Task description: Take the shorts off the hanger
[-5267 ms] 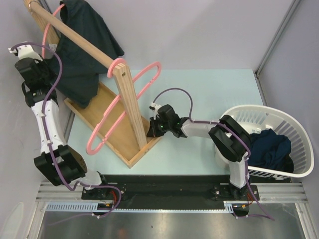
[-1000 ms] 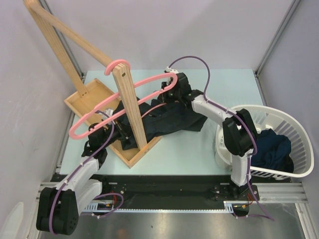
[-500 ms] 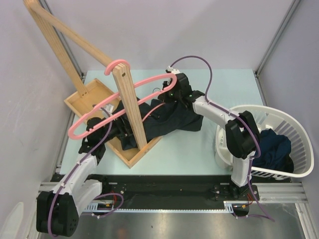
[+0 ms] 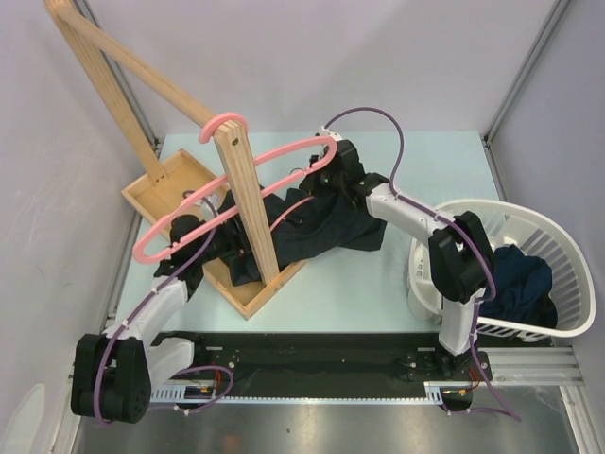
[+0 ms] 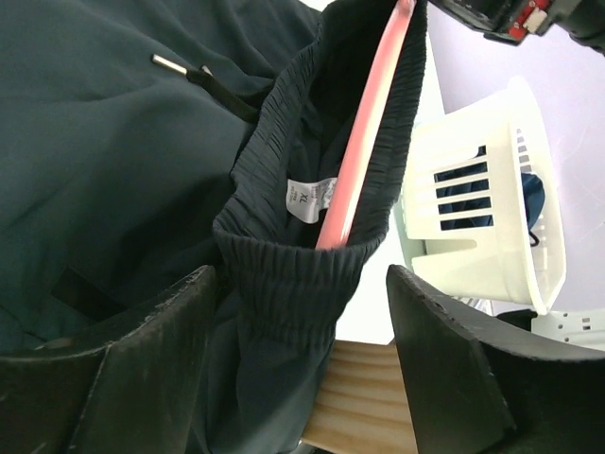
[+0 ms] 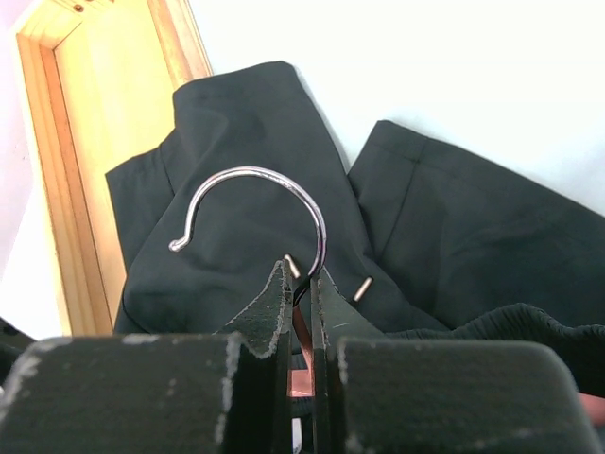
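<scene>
At the near right, the white basket (image 5: 463,132) is holding the navy shorts (image 4: 515,284), so that pair is looking finished. Nearer the left side, the left gripper (image 5: 301,279) is standing with its fingers spread wide and gripping nothing, while the ribbed waistband (image 5: 260,161) of the dark green shorts (image 4: 326,227) is sitting between them with the pink hanger (image 5: 364,142) running through it. That is likely the main risk: with nothing pinning the cloth, any pull on the hanger is probably dragging the shorts along instead of sliding the arm out. Further back, these shorts are lying partly over the base of the wooden rack (image 4: 244,199) and partly on the table (image 4: 425,170), so an edge may be snagging on the frame. The hanger is also crossing the rack's upright in the top view, so a sideways sweep could be knocking it. Farthest off, the right gripper (image 6: 300,274) is clamping the hanger's thin neck just under the metal hook (image 6: 250,175), and so narrow a hold may be letting the hanger swivel.
</scene>
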`<state>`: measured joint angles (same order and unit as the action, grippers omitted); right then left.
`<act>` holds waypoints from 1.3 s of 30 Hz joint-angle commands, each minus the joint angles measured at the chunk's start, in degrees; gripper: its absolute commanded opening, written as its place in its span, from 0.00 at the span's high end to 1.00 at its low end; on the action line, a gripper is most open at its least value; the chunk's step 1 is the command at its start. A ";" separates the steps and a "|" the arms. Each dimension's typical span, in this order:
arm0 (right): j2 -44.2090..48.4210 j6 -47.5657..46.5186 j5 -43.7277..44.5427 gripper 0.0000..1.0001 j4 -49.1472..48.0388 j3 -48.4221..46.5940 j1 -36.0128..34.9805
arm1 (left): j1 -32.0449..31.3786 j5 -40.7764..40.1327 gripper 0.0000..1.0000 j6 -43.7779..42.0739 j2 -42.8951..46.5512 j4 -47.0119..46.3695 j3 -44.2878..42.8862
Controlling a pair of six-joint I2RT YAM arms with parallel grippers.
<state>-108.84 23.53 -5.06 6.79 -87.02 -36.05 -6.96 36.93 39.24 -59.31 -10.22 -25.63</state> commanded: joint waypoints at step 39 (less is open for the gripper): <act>6.79 30.44 -8.92 1.00 -15.33 5.72 14.33 | 0.37 -2.37 1.00 -3.19 -0.47 5.44 -0.83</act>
<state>-103.59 47.75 -17.12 -0.80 -80.47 -23.40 -6.28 33.47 39.05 -62.11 -12.34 -26.87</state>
